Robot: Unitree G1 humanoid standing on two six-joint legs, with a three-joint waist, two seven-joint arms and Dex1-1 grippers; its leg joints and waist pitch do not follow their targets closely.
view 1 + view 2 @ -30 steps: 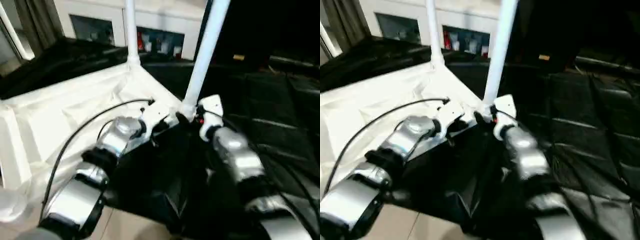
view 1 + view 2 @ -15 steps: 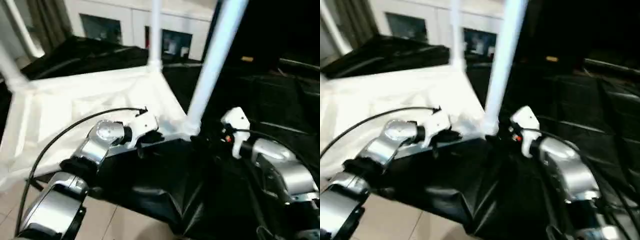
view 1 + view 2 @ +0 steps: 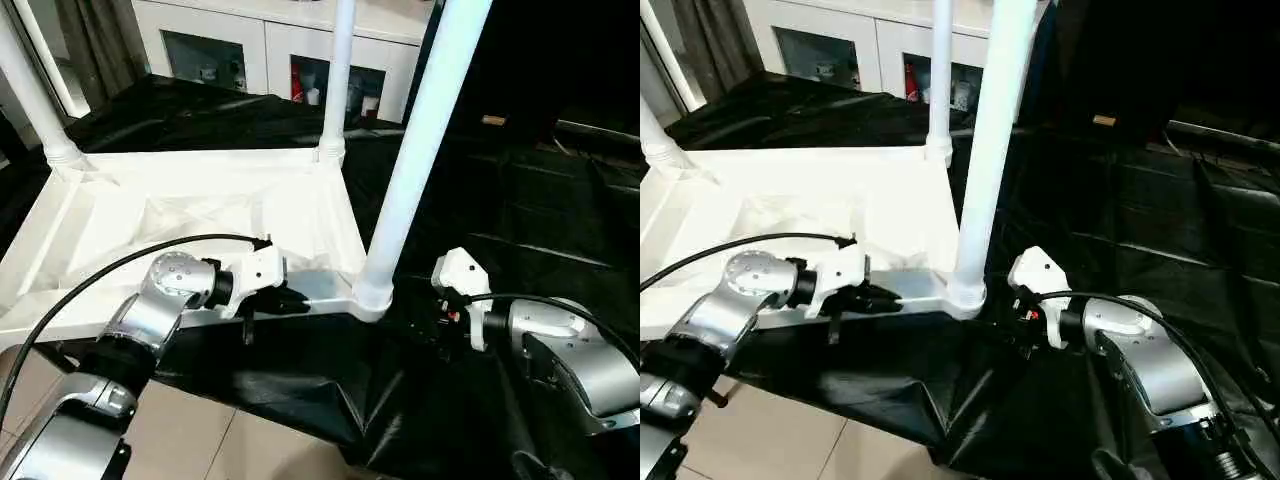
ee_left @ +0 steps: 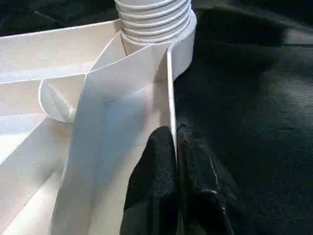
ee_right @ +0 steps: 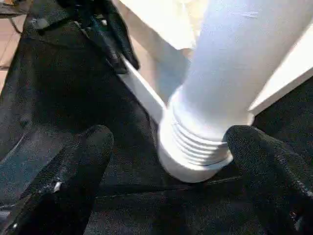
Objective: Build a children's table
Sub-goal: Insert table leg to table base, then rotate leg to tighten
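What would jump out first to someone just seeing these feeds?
The upturned white table top lying on black sheeting, with legs rising from its corners, the nearest leg dominating the centre. The left claw is pinched shut on the top's near rim beside that leg's socket. The right claw is open, its fingers either side of the leg's ribbed base.

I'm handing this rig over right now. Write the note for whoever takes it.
Left pincer: shut on the tabletop's near rim, next to the near right corner.
Right pincer: open, fingers either side of the near right leg, not touching it.
Tabletop lies upside down on black sheeting.
Done: three legs stand in corner sockets, including far right and far left.
Left: the near left corner is out of frame; check for the fourth leg, then flip the table upright.
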